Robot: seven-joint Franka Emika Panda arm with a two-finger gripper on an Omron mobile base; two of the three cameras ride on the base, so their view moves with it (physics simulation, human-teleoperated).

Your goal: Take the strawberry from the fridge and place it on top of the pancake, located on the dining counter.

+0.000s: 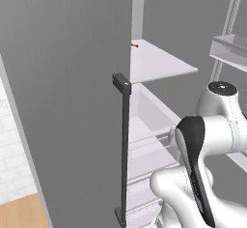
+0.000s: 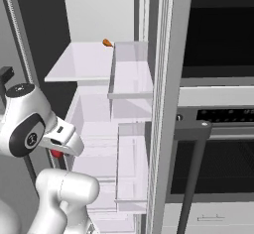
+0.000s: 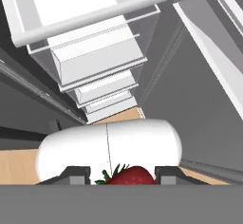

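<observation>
A dark-red strawberry [image 3: 134, 175] with green leaves sits between my two dark fingertips, and my gripper [image 3: 122, 173] is shut on it. From the right base view the berry shows as a small red spot [image 2: 56, 153] under my hand, in front of the open fridge [image 2: 84, 62], level with its lower drawers. The fridge's grey door [image 1: 67, 77] with its long dark bar handle [image 1: 125, 149] stands at the left. In the hand view the fridge's white shelves and clear drawers [image 3: 95, 52] run away from me. The pancake and the dining counter are out of view.
A small orange drumstick-shaped food [image 2: 107, 42] lies at the back of the upper shelf [image 1: 159, 63]. Door bins [image 2: 130, 74] hang on the opened right door. A dark oven [image 2: 218, 129] with a bar handle [image 2: 193, 178] stands to the right. Wood floor [image 1: 21, 212] lies below.
</observation>
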